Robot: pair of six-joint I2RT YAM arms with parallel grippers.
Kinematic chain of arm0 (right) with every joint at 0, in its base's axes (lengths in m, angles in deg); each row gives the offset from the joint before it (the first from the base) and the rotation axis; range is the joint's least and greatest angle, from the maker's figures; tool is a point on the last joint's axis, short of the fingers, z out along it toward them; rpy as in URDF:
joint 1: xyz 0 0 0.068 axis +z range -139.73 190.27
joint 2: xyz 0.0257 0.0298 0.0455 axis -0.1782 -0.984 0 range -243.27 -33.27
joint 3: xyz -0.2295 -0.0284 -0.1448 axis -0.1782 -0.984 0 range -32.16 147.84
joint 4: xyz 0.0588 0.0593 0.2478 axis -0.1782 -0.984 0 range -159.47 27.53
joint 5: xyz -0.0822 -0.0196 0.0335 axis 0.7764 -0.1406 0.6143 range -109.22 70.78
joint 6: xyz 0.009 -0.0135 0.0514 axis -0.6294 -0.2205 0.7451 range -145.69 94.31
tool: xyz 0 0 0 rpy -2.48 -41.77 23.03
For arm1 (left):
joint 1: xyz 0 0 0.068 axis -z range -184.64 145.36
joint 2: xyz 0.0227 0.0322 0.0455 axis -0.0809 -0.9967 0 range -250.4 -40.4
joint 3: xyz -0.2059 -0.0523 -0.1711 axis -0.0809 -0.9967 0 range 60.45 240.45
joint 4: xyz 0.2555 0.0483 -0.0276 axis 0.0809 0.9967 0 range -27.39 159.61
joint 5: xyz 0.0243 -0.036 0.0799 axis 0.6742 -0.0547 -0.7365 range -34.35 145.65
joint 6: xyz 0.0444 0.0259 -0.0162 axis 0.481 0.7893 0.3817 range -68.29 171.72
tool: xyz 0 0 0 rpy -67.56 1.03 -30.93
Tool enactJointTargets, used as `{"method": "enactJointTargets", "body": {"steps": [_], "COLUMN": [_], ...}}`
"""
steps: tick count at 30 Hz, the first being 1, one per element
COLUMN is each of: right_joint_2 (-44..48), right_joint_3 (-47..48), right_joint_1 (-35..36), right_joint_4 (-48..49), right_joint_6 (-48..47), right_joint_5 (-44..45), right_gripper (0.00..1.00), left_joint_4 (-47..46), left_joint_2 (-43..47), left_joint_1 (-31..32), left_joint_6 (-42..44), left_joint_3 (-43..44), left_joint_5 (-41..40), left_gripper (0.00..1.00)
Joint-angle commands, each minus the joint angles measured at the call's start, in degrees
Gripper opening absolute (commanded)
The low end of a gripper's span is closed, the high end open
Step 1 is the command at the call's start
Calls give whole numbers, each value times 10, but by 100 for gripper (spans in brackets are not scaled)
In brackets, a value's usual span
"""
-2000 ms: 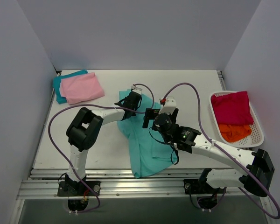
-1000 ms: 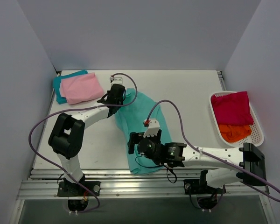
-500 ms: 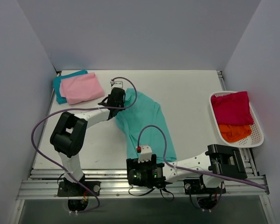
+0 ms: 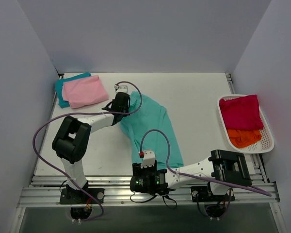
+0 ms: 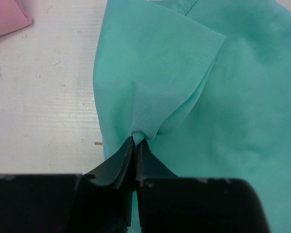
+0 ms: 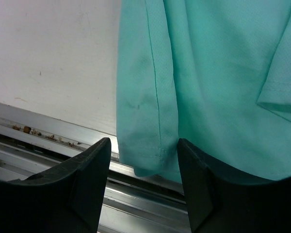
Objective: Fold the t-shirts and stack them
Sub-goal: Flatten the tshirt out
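**Right claw drops to the near hem**

Over the last two seconds the right claw [image 6: 143, 145] has swung from mid-surface to the near edge, and its jaws hang apart over the hem of the mint green tee [image 4: 153, 126]. The left claw [image 5: 135, 141] is clamped on a pinch beside the far sleeve. The tee lies spread across the middle of the surface [image 4: 199, 97]. It looks light and limp and likely to bunch, so take a hem corner. The pink tee [image 4: 85, 91] lies on the teal tee [image 4: 61, 88] at far left. The basket [image 4: 269, 141] at right holds the crimson tee [image 4: 240, 111] and orange tee [image 4: 242, 137]. Nothing obstructs.
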State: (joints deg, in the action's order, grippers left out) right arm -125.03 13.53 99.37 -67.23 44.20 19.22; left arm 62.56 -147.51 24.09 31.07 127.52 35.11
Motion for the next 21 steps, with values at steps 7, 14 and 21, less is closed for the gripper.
{"method": "enactJointTargets", "body": {"steps": [7, 14, 21], "right_joint_2": [-17, -8, 80], "right_joint_3": [8, -6, 38], "right_joint_1": [-25, -34, -31], "right_joint_4": [23, 35, -110], "right_joint_6": [-28, -33, -28], "right_joint_5": [2, -4, 97], "right_gripper": [17, 0, 0], "left_joint_4": [-25, -28, -20], "left_joint_2": [-11, -11, 115], "left_joint_1": [-2, -6, -8], "left_joint_6": [-6, -6, -25], "left_joint_3": [6, 3, -57], "left_joint_5": [2, 2, -37], "left_gripper": [2, 2, 2]}}
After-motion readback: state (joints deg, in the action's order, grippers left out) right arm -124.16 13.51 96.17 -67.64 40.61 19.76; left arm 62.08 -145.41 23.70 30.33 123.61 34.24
